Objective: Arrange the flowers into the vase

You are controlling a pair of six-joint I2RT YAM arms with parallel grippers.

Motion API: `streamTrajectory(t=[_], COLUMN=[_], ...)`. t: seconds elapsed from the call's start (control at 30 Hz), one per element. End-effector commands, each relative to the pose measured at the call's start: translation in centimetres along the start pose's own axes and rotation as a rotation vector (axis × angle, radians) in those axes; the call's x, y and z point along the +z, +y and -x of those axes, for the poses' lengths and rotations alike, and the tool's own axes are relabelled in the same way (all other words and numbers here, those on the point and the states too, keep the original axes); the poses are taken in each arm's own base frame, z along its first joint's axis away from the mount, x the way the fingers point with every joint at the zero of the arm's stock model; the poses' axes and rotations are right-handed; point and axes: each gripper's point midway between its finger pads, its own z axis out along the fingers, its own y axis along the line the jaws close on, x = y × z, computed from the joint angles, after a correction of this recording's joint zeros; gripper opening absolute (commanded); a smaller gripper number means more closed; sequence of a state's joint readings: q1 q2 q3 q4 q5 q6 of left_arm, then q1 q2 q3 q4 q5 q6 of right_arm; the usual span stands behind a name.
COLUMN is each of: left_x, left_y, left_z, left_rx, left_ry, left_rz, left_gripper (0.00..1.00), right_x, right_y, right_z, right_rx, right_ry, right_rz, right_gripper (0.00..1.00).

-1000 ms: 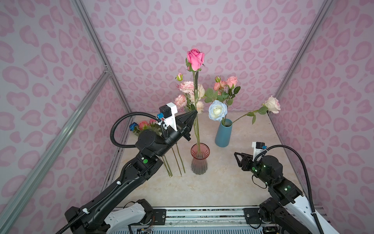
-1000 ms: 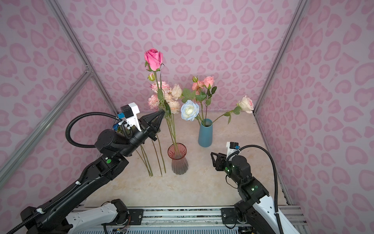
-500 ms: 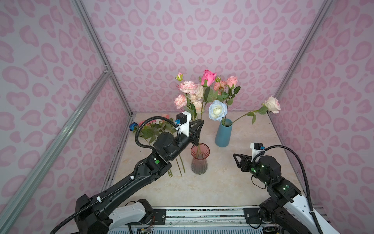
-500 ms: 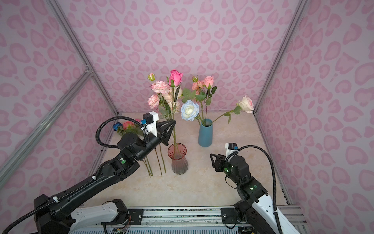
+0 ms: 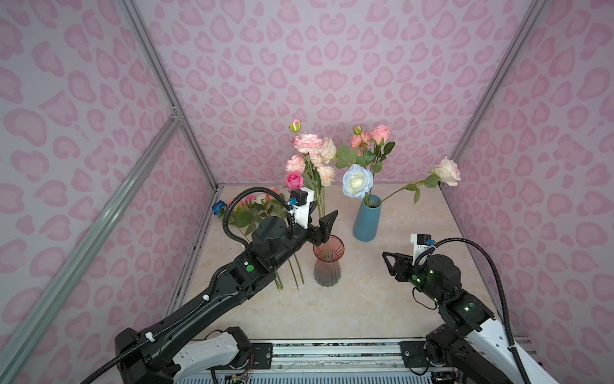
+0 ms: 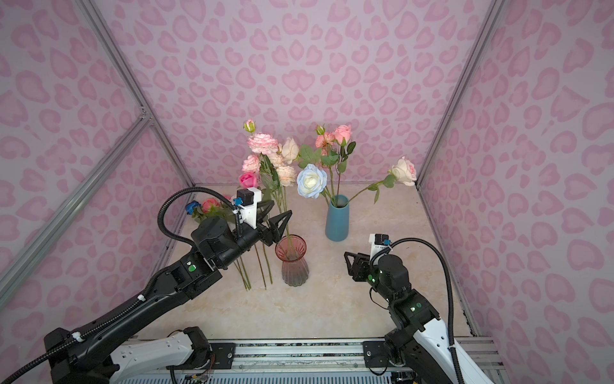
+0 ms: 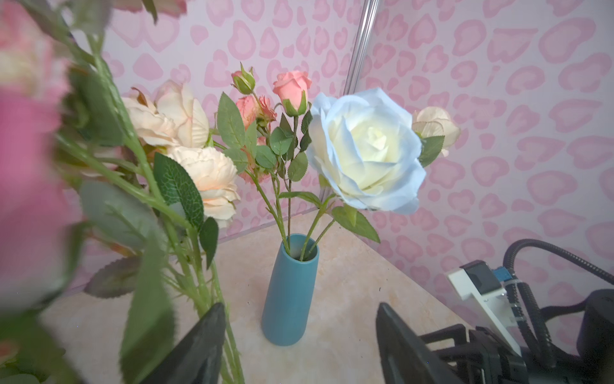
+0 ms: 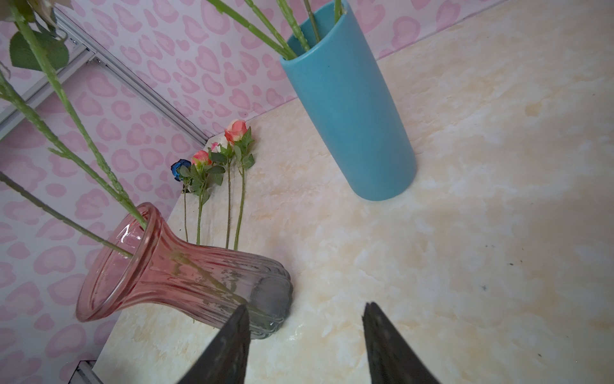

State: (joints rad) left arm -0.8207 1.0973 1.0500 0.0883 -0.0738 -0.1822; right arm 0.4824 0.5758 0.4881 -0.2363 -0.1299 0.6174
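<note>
Left claw (image 6: 277, 216) spread, nothing held, at pink glass vase (image 5: 328, 262) rim, mid-worktop (image 5: 365, 316); flowers (image 5: 307, 145) stood inside; loose flowers (image 5: 247, 212) laid at back left corner; stems could be snagged on withdrawal, top-heavy vase tipped; right claw (image 8: 305, 307) spread, empty.

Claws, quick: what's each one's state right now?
Left claw: open, holding nothing.
Right claw: open, holding nothing.
</note>
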Motion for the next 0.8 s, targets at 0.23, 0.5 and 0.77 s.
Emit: streamTrajectory(t=[0.23,0.5,0.77], left_x=[-4.0,-6.3,-16.0], left_y=[-0.9,-4.2,7.4], left_z=[-1.1,5.8,9.3], left_rx=[0.011,0.037,-0.029], left_ry=[0.050,-0.039,-0.210], left_rz=[-0.043,-0.186,0.470], left_gripper=[0.68,0.57,0.59], right_x=[-0.4,0.0,-0.4], right_y=[0.0,0.5,0.2], right_z=[0.1,0.4,0.2], right_rx=[-0.005,-0.001,-0.022], right_ry=[-0.007,-0.013,-0.008], right_rz=[0.001,0.021,0.005], right_gripper=[0.56,0.56,0.56])
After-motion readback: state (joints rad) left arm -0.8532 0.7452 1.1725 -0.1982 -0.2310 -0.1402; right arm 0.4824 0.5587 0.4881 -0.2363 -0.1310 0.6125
